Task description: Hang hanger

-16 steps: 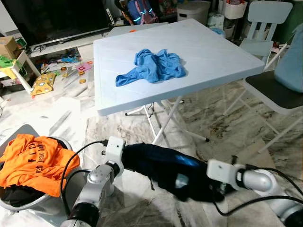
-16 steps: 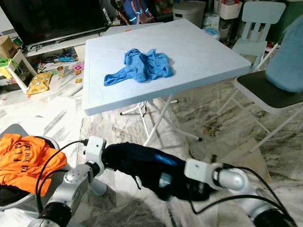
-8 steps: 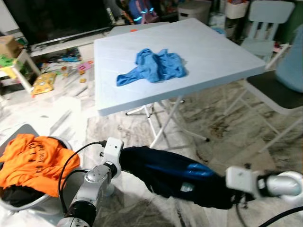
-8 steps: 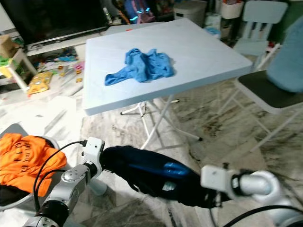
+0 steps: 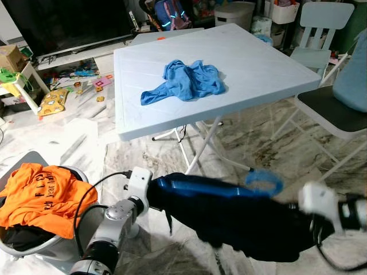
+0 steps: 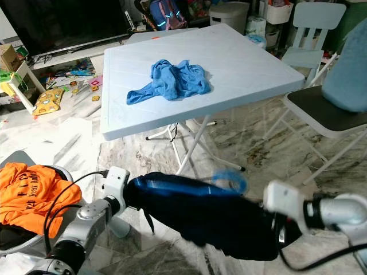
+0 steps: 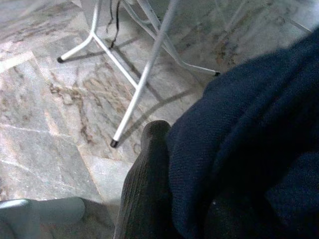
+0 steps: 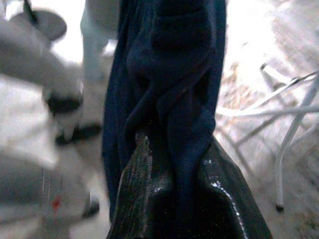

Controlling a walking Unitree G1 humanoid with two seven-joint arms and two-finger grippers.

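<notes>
1. Left gripper [image 7: 164,199] clamped on one end of the dark navy garment [image 5: 241,215], fabric bunched against its fingers [image 7: 144,189] in the left wrist view.
2. Right gripper [image 8: 174,199] clenched on the other end of the same garment, cloth pinched between its two black fingers [image 8: 132,194]; right arm blurred in the head views.
3. Stretched between both grippers, low over the marble floor [image 5: 275,149]: the navy garment, with the blue hook of a hanger [image 5: 265,182] poking up from its top edge, nearer the right gripper.
4. Beyond the grippers: white folding table [image 5: 258,63] with a crumpled blue cloth [image 5: 186,80] on top.
5. Ahead of the right gripper: folding chair [image 5: 335,114].
6. Just outside the left arm: laundry basket [image 5: 40,246] holding an orange shirt [image 5: 40,197].
7. Farther off past the left gripper: toys [image 5: 54,97] scattered on the floor.
</notes>
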